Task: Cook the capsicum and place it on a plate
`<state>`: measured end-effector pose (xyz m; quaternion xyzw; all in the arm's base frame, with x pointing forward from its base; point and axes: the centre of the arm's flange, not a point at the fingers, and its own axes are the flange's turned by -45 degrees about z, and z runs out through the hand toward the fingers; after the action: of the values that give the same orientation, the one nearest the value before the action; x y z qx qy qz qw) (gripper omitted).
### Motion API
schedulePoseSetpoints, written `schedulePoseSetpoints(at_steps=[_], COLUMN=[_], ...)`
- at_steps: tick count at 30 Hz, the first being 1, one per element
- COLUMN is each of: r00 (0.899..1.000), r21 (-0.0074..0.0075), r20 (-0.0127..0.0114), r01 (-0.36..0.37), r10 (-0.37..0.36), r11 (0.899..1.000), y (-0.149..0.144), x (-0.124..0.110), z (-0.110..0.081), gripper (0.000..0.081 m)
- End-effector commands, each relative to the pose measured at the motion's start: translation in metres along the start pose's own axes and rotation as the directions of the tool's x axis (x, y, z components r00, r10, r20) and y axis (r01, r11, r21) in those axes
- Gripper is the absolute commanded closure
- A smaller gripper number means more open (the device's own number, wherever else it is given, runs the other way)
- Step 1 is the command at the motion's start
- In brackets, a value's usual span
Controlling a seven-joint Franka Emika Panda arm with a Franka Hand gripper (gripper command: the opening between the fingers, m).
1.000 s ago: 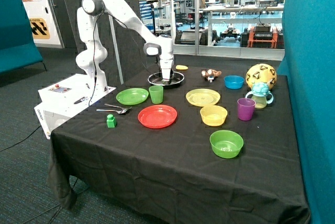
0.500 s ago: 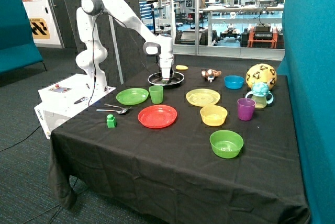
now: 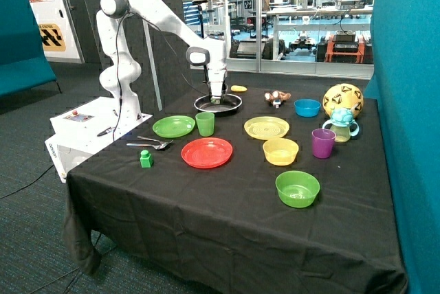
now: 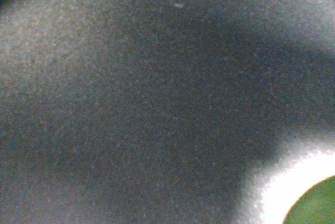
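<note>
A: Why is the gripper (image 3: 217, 99) down in the black pan (image 3: 234, 108)?

B: Likely for the capsicum (image 3: 214, 102), seemingly inside. Whether it's grasped, I can't tell. The green plate (image 3: 173, 127) waits beside the pan.

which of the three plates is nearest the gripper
The green plate. It lies closest to the black pan where the gripper is, with the green cup beside it; the red plate and yellow plate lie farther off.

A black-draped table (image 3: 227, 218) carries plates, bowls and cups mid-table, a black pan (image 3: 218, 105) by the far edge.
</note>
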<state>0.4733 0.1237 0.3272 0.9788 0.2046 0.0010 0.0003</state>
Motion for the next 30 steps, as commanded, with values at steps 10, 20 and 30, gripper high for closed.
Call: schedulePoseSetpoints(at_steps=[10, 20, 30], r00=[1.000, 1.000, 1.000], r21=[0.0010, 0.0010, 0.0010], r20=[0.0018, 0.0018, 0.0018], r01=[-0.015, -0.008, -0.005], r10=[0.015, 0.008, 0.005], r11=[1.000, 1.000, 1.000], y=[0.004, 0.005, 0.008], x=[-0.013, -0.023, -0.022], z=[-0.030, -0.031, -0.043], gripper=[0.0808, 0.0808, 0.0808])
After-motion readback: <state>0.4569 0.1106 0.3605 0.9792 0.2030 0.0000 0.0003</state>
